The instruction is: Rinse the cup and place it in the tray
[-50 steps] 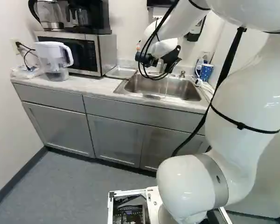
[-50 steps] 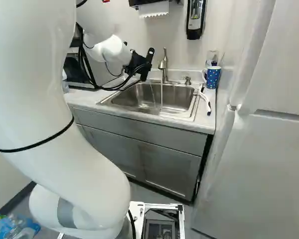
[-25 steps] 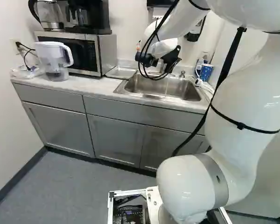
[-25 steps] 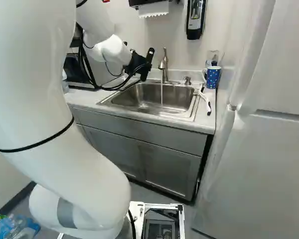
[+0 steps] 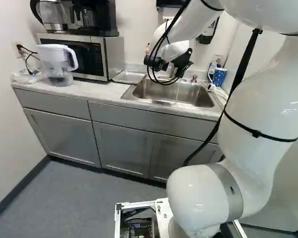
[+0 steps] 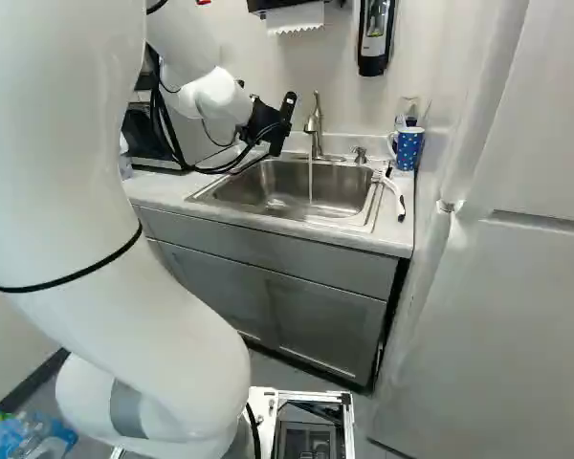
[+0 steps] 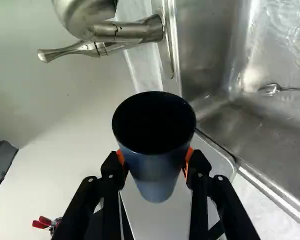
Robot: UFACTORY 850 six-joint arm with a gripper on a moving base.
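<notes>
The hand (image 7: 154, 161) is clamped on the cup (image 7: 157, 172), near the faucet (image 6: 314, 126) and apart from its running water (image 6: 311, 180). In the left base view, the tray (image 5: 128, 77) lies at 10 o'clock from the sink (image 5: 161, 102), on the surface (image 5: 89, 89). Rinse completion: cannot be determined. Tray placement: outstanding.

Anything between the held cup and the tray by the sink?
Nothing visible: past the cup in the gripper, the wrist view shows the tray with no object between; the faucet stands off to one side.
</notes>
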